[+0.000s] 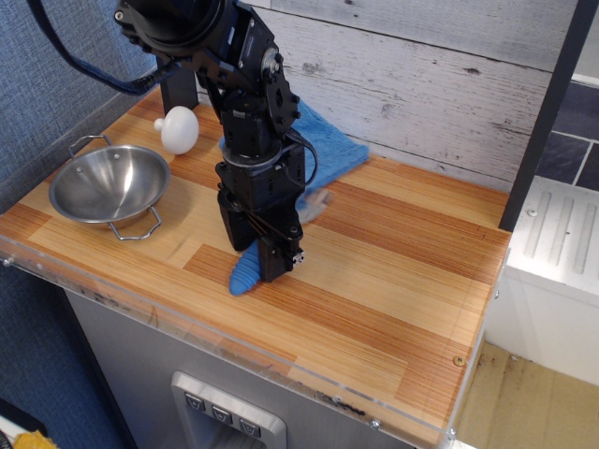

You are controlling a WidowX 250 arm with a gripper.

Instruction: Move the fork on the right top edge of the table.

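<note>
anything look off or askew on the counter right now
Nothing spilled or damaged. The blue cloth lies rumpled against the back wall, and the fork sits skewed under the tool, its tines blurred. The steel bowl stands upright.

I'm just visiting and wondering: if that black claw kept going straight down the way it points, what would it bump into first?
Most likely the fork: the gripper points down at its blue handle and seems already on it. Right beneath lies the wooden table. The picture doesn't settle whether the fingers touch yet.

Blue fork [245,272] handle; striped light and reddish-brown table [393,281]; blue cloth [329,152]; silver bowl [105,183]
</note>
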